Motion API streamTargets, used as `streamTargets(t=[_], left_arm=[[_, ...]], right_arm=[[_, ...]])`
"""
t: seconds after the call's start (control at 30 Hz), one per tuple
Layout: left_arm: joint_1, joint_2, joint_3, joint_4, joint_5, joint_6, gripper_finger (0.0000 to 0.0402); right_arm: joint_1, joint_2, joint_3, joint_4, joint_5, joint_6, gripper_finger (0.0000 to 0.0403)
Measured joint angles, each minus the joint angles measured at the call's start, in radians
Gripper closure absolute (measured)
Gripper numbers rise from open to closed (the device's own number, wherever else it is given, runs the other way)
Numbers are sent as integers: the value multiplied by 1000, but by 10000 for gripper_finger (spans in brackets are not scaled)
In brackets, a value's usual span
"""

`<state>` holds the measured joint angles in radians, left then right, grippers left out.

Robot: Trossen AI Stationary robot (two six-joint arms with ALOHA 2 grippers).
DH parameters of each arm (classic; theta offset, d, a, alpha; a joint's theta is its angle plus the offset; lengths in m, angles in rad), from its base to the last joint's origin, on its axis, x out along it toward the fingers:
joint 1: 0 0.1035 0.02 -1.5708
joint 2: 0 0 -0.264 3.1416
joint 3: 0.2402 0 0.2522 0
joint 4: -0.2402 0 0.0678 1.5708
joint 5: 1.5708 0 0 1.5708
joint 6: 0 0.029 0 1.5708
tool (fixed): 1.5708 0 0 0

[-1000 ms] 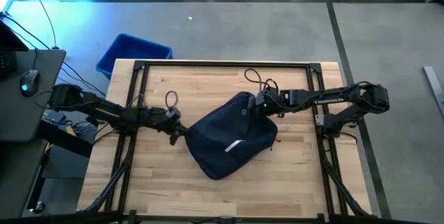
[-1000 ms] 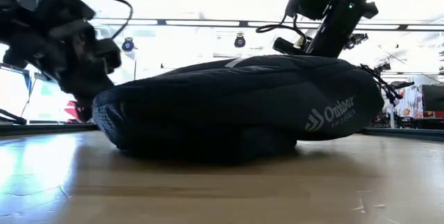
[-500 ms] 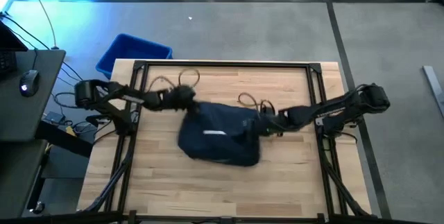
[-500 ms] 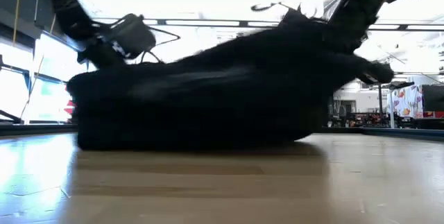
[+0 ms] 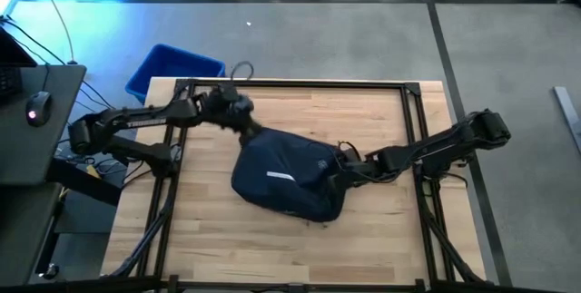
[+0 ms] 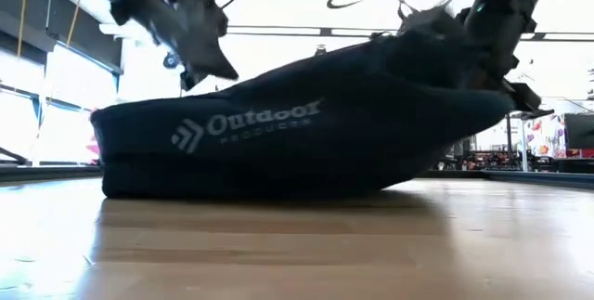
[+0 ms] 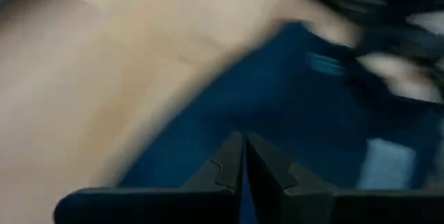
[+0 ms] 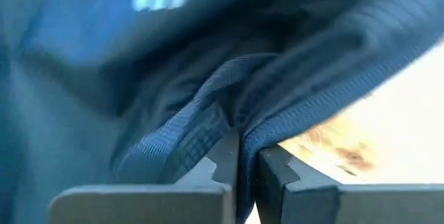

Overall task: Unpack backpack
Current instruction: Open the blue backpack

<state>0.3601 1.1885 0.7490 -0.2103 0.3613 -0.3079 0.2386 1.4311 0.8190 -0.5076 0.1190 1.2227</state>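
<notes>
So where we're at: the backpack (image 5: 289,177) is in the middle of the desk (image 5: 381,112) with its right end held up off the surface, long axis running roughly left to right with a slight slant, and we've got an arm at each end of it. The left gripper (image 5: 243,122) sits at the bag's far-left corner, jaws pressed together, and from the left wrist view they look shut right at the navy fabric; we honestly can't tell if any cloth is caught in there. The right gripper (image 5: 349,168) is tucked into the bag's right edge, low to the desk, and its wrist view shows the jaws pinching a fold of the blue fabric.

The relation that matters for us: the bag lies between the two sets of jaws, so anything we do next is a pull or lift along that long axis. Neither arm is clearly nearer to an opening, because we can't make out the zipper from any view.

Around it: a blue bin (image 5: 174,68) off the desk's far-left corner, well apart from the bag. Nothing else on the desk seems to block us.
</notes>
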Motion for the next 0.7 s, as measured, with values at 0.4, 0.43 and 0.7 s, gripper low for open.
streamTargets(t=[0.4, 0.43, 0.7], left_arm=[[-570, 77, 0, 533, -202, -631, 401], [-587, 107, 0, 567, -240, -662, 401], [-736, 381, 80, 599, -346, -744, 381]], right_arm=[[36, -214, 0, -65, -157, -711, 227], [45, -230, 0, -70, -159, -749, 218], [206, -231, 0, 52, -165, -1016, 196]])
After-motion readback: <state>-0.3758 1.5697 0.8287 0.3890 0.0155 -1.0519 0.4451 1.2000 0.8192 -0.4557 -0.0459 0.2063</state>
